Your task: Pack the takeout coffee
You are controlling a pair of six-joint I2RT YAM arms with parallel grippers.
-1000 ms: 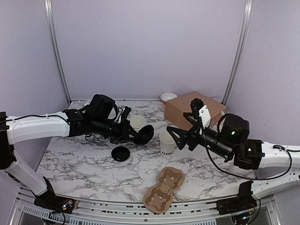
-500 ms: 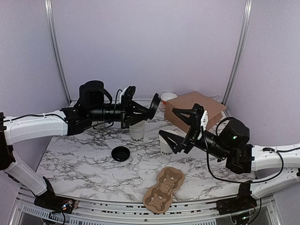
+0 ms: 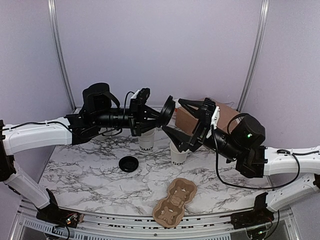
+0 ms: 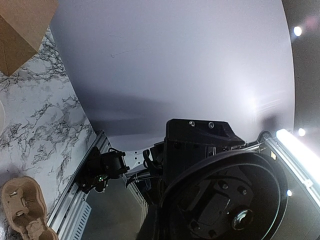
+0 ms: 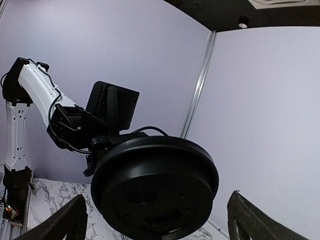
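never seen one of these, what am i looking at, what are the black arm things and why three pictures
These are two robot arms bolted to a marble-patterned table, each ending in a two-finger gripper. The wide picture comes from a fixed camera above and behind them. The other two come from a camera on each wrist.

On the table stand two white paper cups, with a spare lid, a cardboard cup carrier and a brown box behind.

The left gripper is shut on a black lid, held up in the air. The right gripper is open, pointing at that lid and holding nothing.
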